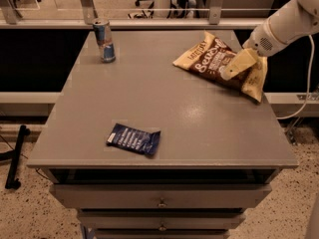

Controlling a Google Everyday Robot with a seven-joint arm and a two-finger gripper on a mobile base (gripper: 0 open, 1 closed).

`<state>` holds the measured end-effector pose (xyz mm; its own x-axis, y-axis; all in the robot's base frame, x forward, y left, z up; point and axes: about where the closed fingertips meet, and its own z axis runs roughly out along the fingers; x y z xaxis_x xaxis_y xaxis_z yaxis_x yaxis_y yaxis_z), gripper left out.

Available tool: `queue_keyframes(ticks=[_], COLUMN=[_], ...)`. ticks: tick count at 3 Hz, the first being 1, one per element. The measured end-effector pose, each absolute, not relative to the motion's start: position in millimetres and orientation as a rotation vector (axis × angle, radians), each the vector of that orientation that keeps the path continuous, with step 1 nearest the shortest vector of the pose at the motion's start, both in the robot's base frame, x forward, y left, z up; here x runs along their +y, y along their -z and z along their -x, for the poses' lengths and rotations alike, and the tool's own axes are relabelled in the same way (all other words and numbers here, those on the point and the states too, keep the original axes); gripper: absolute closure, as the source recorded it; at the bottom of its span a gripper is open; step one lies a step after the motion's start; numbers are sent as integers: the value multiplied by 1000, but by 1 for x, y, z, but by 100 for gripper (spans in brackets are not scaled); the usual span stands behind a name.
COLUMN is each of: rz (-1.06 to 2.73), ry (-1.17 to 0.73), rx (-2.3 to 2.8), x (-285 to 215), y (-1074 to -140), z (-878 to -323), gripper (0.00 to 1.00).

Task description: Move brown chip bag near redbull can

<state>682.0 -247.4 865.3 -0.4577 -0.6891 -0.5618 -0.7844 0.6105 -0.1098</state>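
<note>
The brown chip bag [209,61] lies flat at the far right of the grey table [164,108], dark brown with tan edges and white script. The redbull can [104,40] stands upright at the far left corner, well apart from the bag. My gripper [233,67] hangs from the white arm [284,26] that comes in from the upper right. It sits over the right part of the bag, low and close to it. Whether it touches the bag does not show.
A small flat dark-blue packet [133,139] lies near the table's front edge, left of centre. Drawers [162,200] sit under the tabletop. A rail [149,23] runs behind the table. A white cable [306,91] hangs at the right.
</note>
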Motion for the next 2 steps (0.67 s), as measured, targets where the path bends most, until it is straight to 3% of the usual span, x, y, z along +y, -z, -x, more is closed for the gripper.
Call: queue_keyframes(ticks=[2], rz=[1124], ry=[-278], rx=[2237], x=[-237], y=[-862], z=[-689], gripper=[64])
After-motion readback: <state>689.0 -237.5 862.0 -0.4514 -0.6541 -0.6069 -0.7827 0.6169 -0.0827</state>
